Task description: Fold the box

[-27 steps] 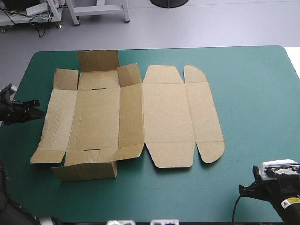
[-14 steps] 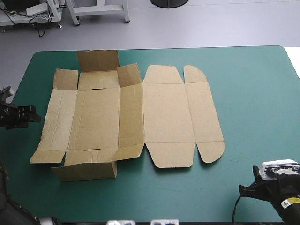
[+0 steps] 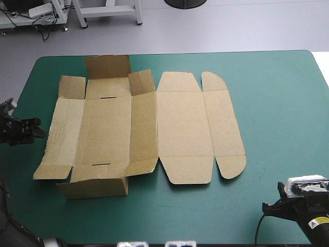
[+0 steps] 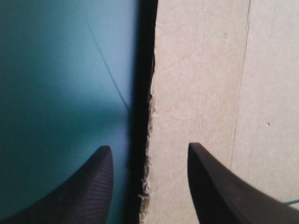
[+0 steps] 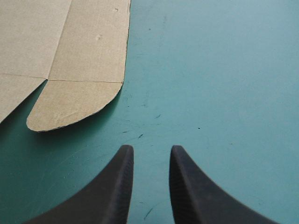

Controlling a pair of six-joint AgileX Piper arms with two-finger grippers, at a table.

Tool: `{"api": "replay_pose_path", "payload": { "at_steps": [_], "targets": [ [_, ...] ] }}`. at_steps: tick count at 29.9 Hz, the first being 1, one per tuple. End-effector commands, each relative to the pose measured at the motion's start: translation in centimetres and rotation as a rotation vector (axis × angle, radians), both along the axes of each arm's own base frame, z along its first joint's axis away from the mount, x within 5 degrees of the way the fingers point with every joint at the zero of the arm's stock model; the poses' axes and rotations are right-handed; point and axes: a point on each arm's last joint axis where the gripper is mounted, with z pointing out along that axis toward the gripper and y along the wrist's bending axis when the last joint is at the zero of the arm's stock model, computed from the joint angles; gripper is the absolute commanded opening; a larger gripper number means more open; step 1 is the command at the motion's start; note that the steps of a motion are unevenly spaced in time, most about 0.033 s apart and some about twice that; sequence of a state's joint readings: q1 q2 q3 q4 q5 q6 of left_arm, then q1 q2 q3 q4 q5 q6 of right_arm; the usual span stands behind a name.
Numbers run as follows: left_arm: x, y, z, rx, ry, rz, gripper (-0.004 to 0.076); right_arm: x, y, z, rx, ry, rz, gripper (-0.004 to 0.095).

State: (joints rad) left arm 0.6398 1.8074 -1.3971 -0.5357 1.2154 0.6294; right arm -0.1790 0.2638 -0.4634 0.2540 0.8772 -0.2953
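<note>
The brown box (image 3: 144, 123) lies spread out on the teal-green cover as a cut sheet. Its left half has end flaps partly raised at the far and near ends, and the rounded lid flaps lie flat on the right. My left gripper (image 3: 39, 129) sits low at the sheet's left edge. In the left wrist view it (image 4: 148, 151) is open, with the box's ragged edge (image 4: 196, 93) running between the two fingers. My right gripper (image 3: 268, 208) rests near the table's front right corner, away from the box. Its fingers (image 5: 149, 151) stand a narrow gap apart, holding nothing, with a rounded flap (image 5: 70, 105) ahead.
Bare teal-green cover (image 3: 277, 103) stretches to the right of the box and along the near edge. A narrow strip of cover lies between the box and the table's left edge.
The left gripper drew back from the box's left edge, then came back toward it slightly nearer the front. Neither the box nor the right arm has moved.
</note>
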Motion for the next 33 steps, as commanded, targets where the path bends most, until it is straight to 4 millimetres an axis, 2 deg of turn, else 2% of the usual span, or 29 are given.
{"api": "replay_pose_path", "payload": {
  "at_steps": [1, 15, 21, 26, 33],
  "targets": [
    [-1.2, -1.2, 1.2, -0.057, 0.015, -0.028, 0.0330, 0.3, -0.1, 1.2, -0.009, -0.074, -0.010, 0.0252],
    [-1.3, -1.4, 0.9, -0.094, 0.044, 0.024, 0.0330, 0.3, -0.1, 1.2, -0.011, -0.073, -0.011, 0.0252],
    [-1.8, -1.9, -0.3, -0.125, 0.081, 0.023, 0.0330, 0.3, -0.2, 1.2, -0.015, -0.073, -0.010, 0.0252],
    [-1.6, -2.2, -0.1, -0.160, 0.052, 0.035, 0.0330, 0.3, -0.2, 1.2, -0.019, -0.073, -0.011, 0.0252],
    [-0.7, -4.0, -0.1, -0.148, 0.065, -0.034, 0.0330, 0.3, -0.2, 1.2, -0.031, -0.071, -0.011, 0.0252]
  ]
}}
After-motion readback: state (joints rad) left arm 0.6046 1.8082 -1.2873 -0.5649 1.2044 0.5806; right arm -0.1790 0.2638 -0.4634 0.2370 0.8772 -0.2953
